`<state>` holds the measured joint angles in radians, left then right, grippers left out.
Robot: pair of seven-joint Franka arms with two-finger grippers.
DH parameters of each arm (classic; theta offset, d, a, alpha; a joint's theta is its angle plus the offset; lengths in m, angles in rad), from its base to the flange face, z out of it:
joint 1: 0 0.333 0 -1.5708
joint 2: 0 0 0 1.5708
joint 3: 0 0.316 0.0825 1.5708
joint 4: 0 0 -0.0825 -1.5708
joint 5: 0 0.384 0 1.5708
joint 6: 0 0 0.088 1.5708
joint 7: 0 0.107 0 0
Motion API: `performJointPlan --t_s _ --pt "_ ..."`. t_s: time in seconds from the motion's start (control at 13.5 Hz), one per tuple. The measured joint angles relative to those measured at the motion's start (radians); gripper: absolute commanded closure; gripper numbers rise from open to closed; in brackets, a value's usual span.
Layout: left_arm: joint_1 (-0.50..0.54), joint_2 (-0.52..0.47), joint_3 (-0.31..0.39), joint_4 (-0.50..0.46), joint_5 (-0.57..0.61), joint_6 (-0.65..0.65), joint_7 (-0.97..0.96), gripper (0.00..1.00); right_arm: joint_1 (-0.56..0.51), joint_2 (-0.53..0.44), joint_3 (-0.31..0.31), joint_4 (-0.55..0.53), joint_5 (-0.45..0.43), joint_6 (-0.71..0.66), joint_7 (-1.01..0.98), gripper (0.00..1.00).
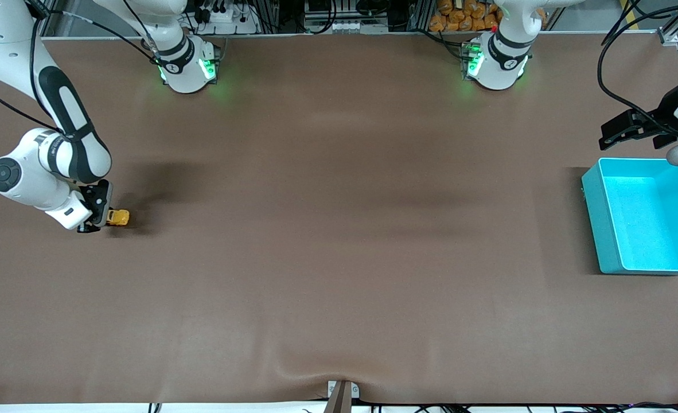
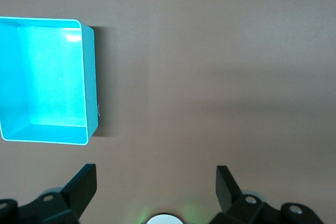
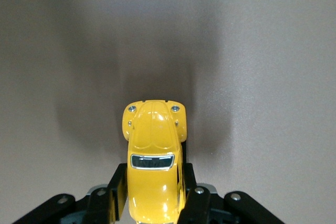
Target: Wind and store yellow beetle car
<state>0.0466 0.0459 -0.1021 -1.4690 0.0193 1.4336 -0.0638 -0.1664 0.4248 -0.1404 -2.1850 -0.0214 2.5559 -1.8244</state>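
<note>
Your brown table (image 1: pixel 339 258) is nearly bare. At nine o'clock, your right gripper (image 1: pixel 99 221) clamps the yellow beetle car (image 1: pixel 117 217) low on the surface, likely for winding. At three o'clock, your left gripper (image 1: pixel 631 129) waits, fingers spread, beside the teal bin (image 1: pixel 594 218).

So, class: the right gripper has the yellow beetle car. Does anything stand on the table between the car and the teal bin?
Nothing visible does. The right gripper is shut on the yellow beetle car at the right arm's end of the table; the teal bin sits at the left arm's end, with only bare brown table between them.
</note>
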Motion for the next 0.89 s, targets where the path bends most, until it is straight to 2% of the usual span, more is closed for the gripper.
performJointPlan --t_s 0.89 --pt "0.002 0.0 -0.002 -0.015 0.0 0.0 0.0 0.0 -0.005 0.001 0.0 0.003 0.0 -0.002 -0.027 0.8"
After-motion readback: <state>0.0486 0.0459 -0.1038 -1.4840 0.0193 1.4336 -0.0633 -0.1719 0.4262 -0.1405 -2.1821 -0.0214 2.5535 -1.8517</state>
